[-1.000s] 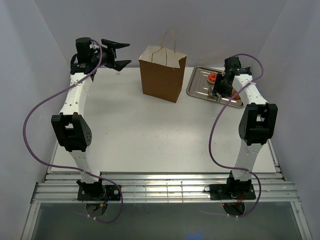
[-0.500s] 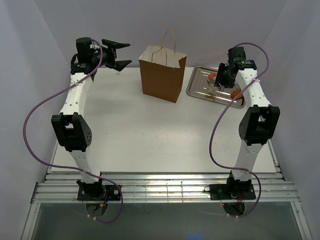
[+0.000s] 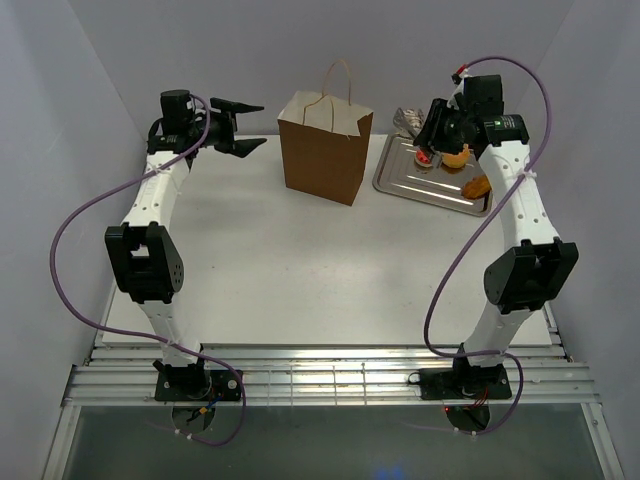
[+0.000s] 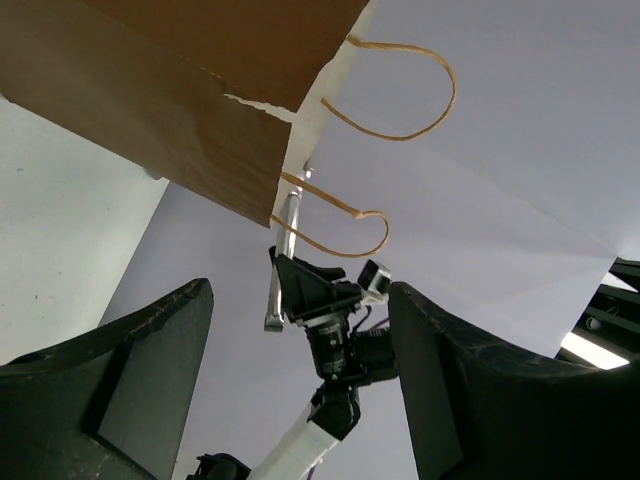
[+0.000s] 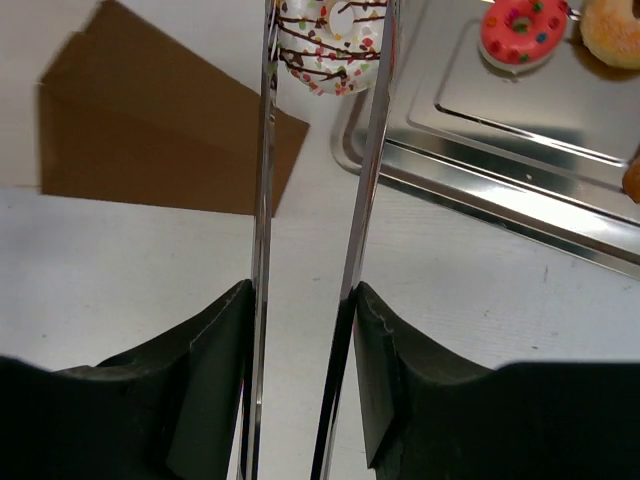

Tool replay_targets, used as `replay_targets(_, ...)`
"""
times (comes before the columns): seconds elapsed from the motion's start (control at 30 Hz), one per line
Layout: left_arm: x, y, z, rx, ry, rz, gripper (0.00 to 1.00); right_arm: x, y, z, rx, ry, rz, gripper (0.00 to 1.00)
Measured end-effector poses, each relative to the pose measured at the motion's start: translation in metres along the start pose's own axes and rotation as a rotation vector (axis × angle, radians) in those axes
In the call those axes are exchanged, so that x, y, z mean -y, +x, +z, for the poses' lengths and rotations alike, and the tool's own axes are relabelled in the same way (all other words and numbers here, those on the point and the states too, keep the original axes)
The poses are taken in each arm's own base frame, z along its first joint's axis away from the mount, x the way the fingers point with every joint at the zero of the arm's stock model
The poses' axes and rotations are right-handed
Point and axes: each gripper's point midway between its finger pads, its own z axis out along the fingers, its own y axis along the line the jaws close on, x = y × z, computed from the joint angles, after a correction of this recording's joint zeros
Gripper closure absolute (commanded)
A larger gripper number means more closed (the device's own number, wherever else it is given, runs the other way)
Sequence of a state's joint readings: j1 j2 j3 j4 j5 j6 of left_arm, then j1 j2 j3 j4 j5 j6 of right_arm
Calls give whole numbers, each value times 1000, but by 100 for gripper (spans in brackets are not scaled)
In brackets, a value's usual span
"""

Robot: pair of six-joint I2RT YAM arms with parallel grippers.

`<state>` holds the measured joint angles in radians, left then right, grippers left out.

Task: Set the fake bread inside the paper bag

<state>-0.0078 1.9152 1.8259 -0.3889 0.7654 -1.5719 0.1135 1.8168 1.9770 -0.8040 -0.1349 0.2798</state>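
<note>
The brown paper bag (image 3: pixel 325 150) stands upright at the back middle; it also shows in the left wrist view (image 4: pixel 170 90) and the right wrist view (image 5: pixel 150 140). My right gripper (image 3: pixel 445 128) (image 5: pixel 300 300) is shut on the metal tongs (image 5: pixel 262 200), raised over the tray's left end. The tongs pinch the pale speckled round (image 5: pixel 335 40) (image 3: pixel 408 120) at their tips. The red-topped tart (image 5: pixel 523 30) (image 3: pixel 425 157), the orange donut (image 3: pixel 455 157) (image 5: pixel 612 30) and the golden bun (image 3: pixel 476 186) lie on the tray. My left gripper (image 3: pixel 243 125) (image 4: pixel 300 400) is open and empty, held left of the bag's top.
The silver tray (image 3: pixel 410 180) (image 5: pixel 500 110) lies right of the bag at the back right. The bag's loop handles (image 4: pixel 400 90) stick up above its open top. White walls close in the back and both sides.
My right gripper has risen from the tray and moved back and left with the tongs and the speckled round. My left gripper has sunk slightly.
</note>
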Motion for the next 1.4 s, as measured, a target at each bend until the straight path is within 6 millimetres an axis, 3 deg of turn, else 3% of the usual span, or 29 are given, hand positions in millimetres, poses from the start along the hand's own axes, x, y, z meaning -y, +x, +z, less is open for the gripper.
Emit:
replay_targets(0.27,0,5,-5,-3,-2,-3,19,-77,-33,-45,185,-192,-140,59)
replay_targets(0.47,11,17,-17,-6,25,23,19,-118,-38,-56,246,-285,-221,59)
replay_targets(0.87,9,19,-18,-9,22,17,19,-148,-30,-62,252,-347,-279,60)
replay_targets(1.4,10,21,-19,-22,23,14,19,-151,-29,-57,247,-346,-286,50)
